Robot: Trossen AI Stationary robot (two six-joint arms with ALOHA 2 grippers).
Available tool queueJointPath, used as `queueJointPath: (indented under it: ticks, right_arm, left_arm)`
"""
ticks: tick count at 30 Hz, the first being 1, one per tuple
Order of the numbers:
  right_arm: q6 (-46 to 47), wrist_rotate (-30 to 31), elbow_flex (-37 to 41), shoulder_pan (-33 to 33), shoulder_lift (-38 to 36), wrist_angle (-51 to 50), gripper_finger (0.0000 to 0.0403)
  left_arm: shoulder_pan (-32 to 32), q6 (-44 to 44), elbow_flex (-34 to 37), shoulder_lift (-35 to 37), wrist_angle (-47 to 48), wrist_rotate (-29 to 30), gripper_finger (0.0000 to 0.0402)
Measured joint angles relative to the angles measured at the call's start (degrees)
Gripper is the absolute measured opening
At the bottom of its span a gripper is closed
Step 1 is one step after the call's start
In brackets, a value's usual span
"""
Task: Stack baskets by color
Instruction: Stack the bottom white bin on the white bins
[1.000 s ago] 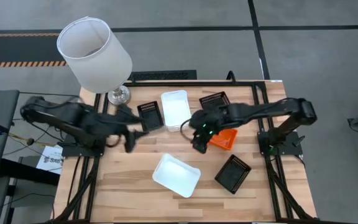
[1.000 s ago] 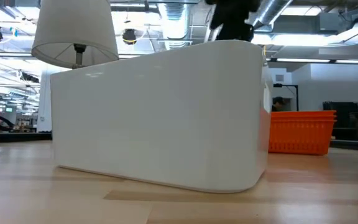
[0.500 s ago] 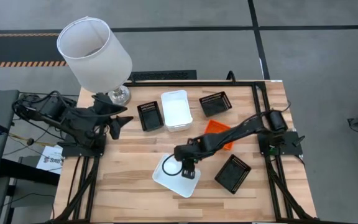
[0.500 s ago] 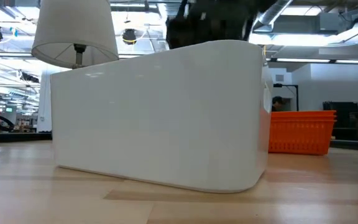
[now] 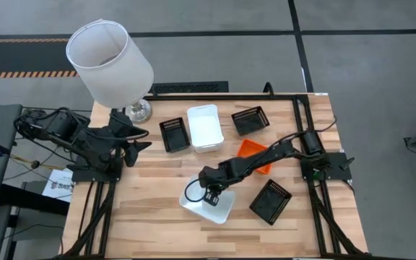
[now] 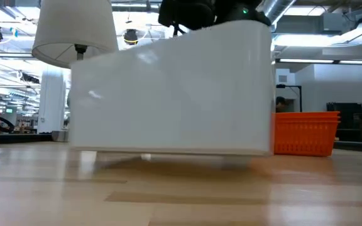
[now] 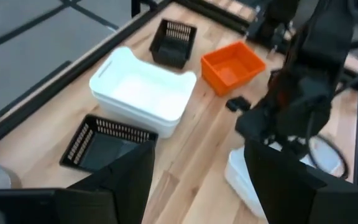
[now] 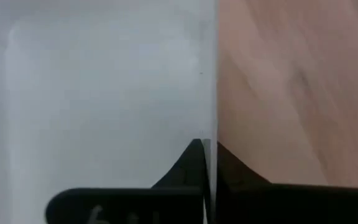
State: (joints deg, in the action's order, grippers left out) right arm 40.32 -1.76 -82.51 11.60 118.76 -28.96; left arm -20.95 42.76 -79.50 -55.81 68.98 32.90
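My right gripper reaches down into a single white basket at the table's near middle and is shut on its wall. In the low view this basket fills the picture, with the gripper above its rim. My left gripper hangs open over the table's left side, holding nothing, its fingers wide apart. Two nested white baskets sit at the far middle, with black baskets on either side. An orange basket and a third black one rest on the right. My right gripper clamps a side wall of the white basket at its rim, one finger inside the basket and one outside. The fingers come steeply from above. In the low view a shadow runs under the basket's bottom edge; whether it is clear of the table I cannot tell.
A big white lampshade on a metal foot stands at the far left corner. The black frame rails run along the table's sides. Bare wood lies at the near left.
My right gripper has dropped from above the orange basket toward the near left and into the single white basket, taking hold of its wall. The basket has turned and shifted a little, its long side now squarer to the low camera. My left gripper has drawn back toward the table's left edge.
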Motion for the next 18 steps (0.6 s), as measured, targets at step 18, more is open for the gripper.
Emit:
queueJointPath:
  ticks: [18]
  right_arm:
    - [24.3,16.1,-3.0,-20.6,-21.1,-9.0,0.0001]
  left_arm:
    - [-0.2,3.9,0.0,4.0,3.6,6.1,0.0238]
